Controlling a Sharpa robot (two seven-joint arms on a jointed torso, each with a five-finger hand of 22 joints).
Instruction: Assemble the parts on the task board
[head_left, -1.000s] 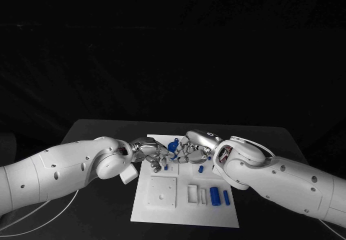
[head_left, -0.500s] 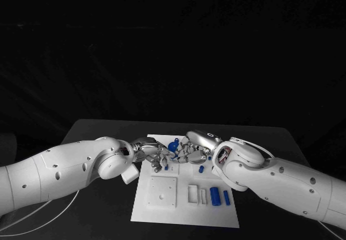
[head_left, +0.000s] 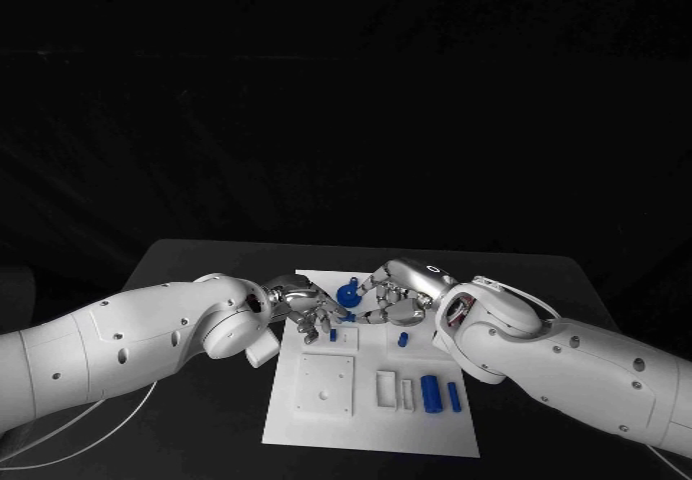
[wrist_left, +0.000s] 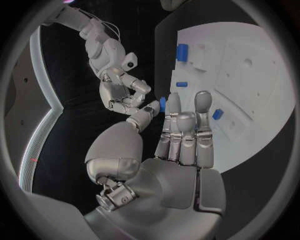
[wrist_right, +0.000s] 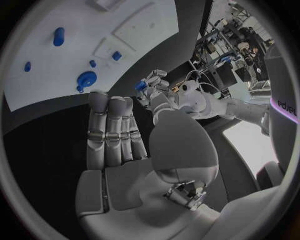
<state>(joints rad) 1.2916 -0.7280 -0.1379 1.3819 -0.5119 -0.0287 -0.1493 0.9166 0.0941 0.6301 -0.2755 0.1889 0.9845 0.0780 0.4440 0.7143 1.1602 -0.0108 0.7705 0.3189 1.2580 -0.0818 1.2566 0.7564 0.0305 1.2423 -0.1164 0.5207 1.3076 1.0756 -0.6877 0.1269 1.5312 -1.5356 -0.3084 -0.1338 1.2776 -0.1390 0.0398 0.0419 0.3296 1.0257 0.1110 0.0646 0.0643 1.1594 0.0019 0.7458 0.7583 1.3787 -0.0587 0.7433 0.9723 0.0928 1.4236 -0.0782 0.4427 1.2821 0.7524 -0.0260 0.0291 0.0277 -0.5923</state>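
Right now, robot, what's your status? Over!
Left robot hand pinching small blue part above task board. Right robot hand holds nothing, close beside it. Nothing seen in the way.

Dim head view, black surroundings, bright white task board, fisheye-bent edges in wrist views

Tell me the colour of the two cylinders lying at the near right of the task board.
Blue cylinders, on the white task board; clearest in the head view.
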